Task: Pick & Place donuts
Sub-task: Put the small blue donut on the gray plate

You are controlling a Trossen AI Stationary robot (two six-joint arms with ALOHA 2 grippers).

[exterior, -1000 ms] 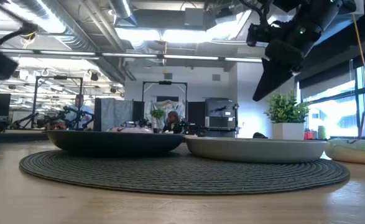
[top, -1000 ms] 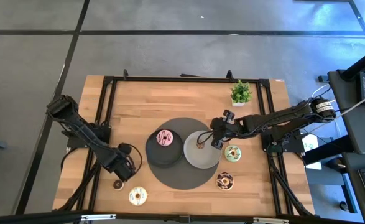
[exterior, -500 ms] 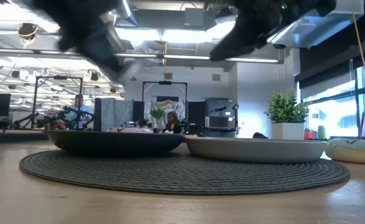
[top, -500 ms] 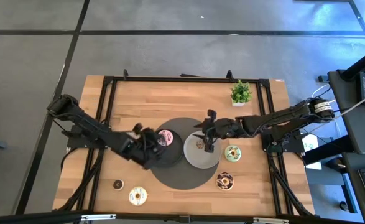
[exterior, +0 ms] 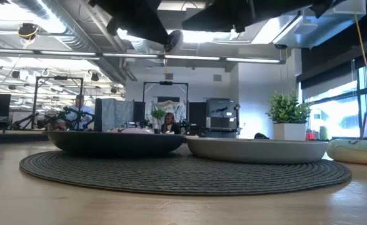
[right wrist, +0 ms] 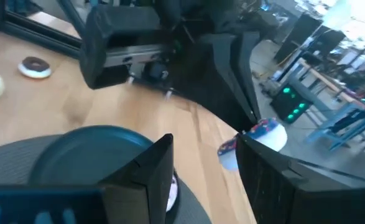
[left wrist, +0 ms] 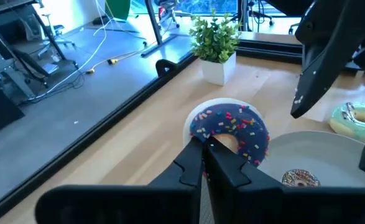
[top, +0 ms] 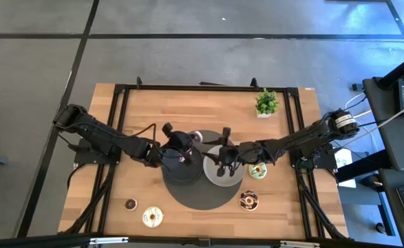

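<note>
Left gripper point(left wrist: 208, 163) sits over the dark plate point(top: 177, 172) on the round woven mat point(top: 196, 198), jaws pinched on the rim of a blue sprinkled donut point(left wrist: 230, 128), held up in the air. Right gripper point(top: 221, 160) hovers over the grey plate point(top: 224, 178), jaws apart, holding nothing. A small brown donut point(left wrist: 300, 178) lies in the grey plate. Green-white donut point(top: 258, 169) lies just beside that plate toward the table's right edge, a chocolate sprinkled donut point(top: 248, 200) near the front edge, a cream donut point(top: 152, 217) and a tiny brown donut point(top: 130, 204) by the front-left corner. Potted plant point(top: 266, 103) stands near the back-right corner.

Step in hand looks like handing the blue donut to the right gripper. To do it well: the grip is thin, so move slowly, bring the donut between the right gripper's jaws, and release only once they have closed on it.
</note>
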